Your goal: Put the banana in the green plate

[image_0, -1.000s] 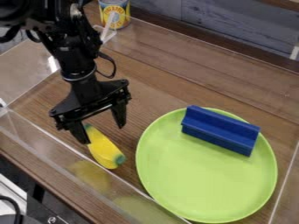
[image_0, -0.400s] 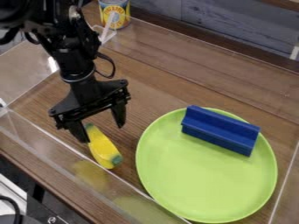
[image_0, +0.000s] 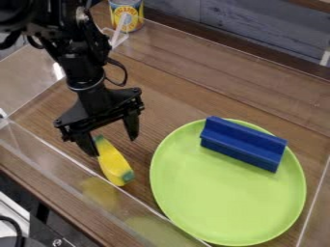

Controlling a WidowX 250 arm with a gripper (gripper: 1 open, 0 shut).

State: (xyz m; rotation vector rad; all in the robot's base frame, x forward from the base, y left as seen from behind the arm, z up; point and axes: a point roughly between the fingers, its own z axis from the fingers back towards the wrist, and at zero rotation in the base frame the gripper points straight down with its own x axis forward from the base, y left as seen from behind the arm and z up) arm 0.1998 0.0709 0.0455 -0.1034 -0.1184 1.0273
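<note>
The yellow banana (image_0: 114, 162) lies on the wooden table, just left of the green plate (image_0: 219, 201). My black gripper (image_0: 106, 131) points straight down and stands open, its fingers straddling the banana's upper end. One fingertip (image_0: 87, 145) is at the banana's far-left side, the other finger (image_0: 131, 123) to its right. Nothing is held. The plate fills the lower right of the view.
A blue rectangular block (image_0: 242, 143) lies on the plate's upper right part. A yellow-labelled can (image_0: 125, 14) stands at the back of the table. A clear plastic wall (image_0: 52, 183) runs along the near left edge, close to the banana.
</note>
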